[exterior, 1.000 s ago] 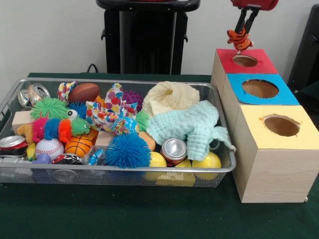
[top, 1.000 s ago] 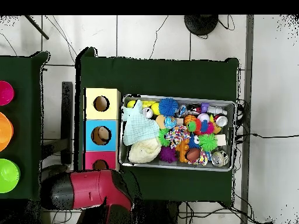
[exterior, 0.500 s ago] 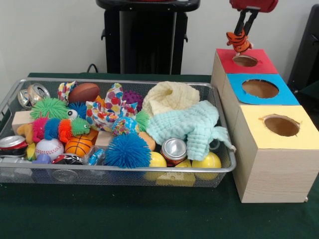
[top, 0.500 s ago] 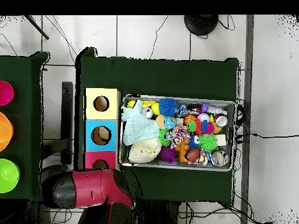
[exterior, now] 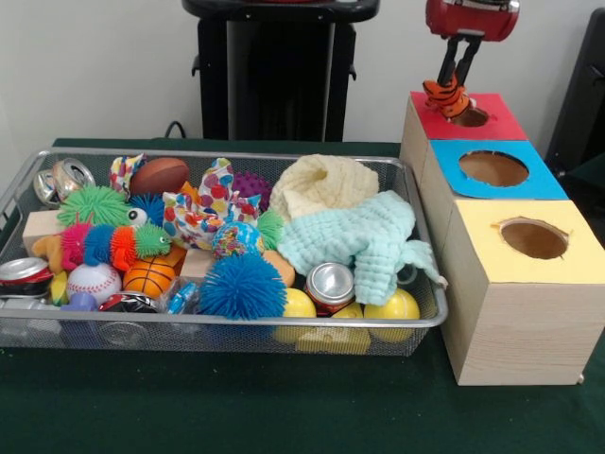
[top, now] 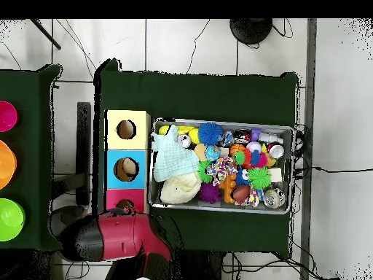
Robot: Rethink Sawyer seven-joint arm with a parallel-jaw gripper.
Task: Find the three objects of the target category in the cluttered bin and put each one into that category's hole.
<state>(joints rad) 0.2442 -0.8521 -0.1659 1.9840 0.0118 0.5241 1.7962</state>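
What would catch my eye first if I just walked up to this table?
Probably the wire bin crammed with bright toys, balls, cans and cloths, a spiky blue ball near its front. Beside it stand three wooden boxes with holes, topped red, blue and yellow. Above the red one, the gripper holds a small orange striped toy at the hole's edge.
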